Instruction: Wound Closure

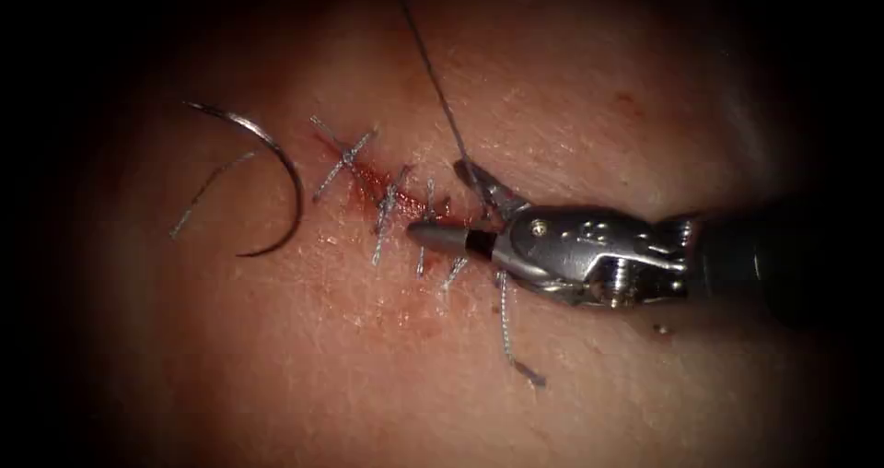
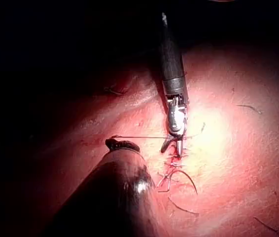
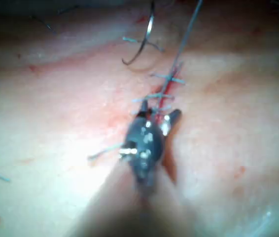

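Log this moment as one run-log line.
right tool: jaws open astride taut thread at cut | needle: free on tissue, left of cut

The tissue (image 1: 571, 109) is showing pinkish tan, with red fluid (image 1: 373, 184) staining the cut (image 1: 405, 205). Pale grey braided cut ends of thread (image 1: 343, 160) are crossing it, beside a dark steel-grey needle (image 1: 276, 155). The right tool (image 1: 451, 219) is gleaming silver with a black band.

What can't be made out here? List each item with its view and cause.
1. Thread, far end: endoscope view, cut off by the top edge.
2. Cut, right end: endoscope view, covered by the right tool.
3. Left tool, whether it holds the thread: left wrist view, tip in shadow.
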`<move>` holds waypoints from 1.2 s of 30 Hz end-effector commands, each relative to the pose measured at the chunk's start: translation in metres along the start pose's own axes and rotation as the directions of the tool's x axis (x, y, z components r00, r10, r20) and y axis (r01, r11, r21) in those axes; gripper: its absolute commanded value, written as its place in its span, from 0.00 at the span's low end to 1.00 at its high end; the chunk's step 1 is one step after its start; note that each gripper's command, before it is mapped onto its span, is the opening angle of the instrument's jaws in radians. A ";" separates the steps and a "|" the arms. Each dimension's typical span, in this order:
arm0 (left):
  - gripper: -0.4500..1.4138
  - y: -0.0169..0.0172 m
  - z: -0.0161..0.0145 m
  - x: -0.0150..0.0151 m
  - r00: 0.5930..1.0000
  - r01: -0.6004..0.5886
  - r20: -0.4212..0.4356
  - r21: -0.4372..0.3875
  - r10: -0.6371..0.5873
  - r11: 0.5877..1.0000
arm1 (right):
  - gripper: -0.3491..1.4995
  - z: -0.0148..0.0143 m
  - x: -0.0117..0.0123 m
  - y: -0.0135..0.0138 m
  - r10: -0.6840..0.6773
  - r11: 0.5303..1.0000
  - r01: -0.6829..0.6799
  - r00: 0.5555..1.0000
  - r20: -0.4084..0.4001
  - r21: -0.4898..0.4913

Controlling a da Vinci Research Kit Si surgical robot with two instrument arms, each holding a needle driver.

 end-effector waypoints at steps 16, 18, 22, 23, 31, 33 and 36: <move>0.00 -0.0008 0.0012 -0.0010 1.000 -0.004 -0.012 0.006 0.004 1.000 | 0.96 -0.0033 0.0028 0.0001 -0.020 1.000 0.017 0.994 -0.110 -0.022; 0.00 -0.0011 0.0016 -0.0015 1.000 -0.004 -0.011 0.007 0.004 1.000 | 0.99 -0.0047 0.0030 0.0006 -0.017 0.999 0.012 0.992 -0.123 -0.041; 0.00 -0.0020 0.0027 -0.0028 1.000 -0.007 -0.006 0.011 0.007 1.000 | 0.99 -0.0077 0.0031 0.0016 0.029 1.000 -0.029 0.991 -0.127 0.007; 0.00 -0.0020 0.0027 -0.0028 1.000 -0.007 -0.006 0.011 0.007 1.000 | 0.99 -0.0077 0.0031 0.0016 0.029 1.000 -0.029 0.991 -0.127 0.007; 0.00 -0.0035 0.0061 -0.0060 1.000 0.002 0.031 0.041 -0.003 0.999 | 0.99 -0.0137 0.0009 0.0037 0.026 1.000 -0.024 0.992 -0.125 0.010; 0.00 -0.0032 0.0072 -0.0066 0.999 0.012 0.035 0.052 -0.014 0.999 | 0.99 -0.0145 0.0003 0.0041 0.025 1.000 -0.026 0.992 -0.120 -0.008; 0.00 -0.0020 0.0097 -0.0077 0.999 0.030 0.043 0.080 -0.033 0.996 | 0.99 -0.0152 -0.0009 0.0043 0.021 0.999 -0.026 0.993 -0.115 -0.037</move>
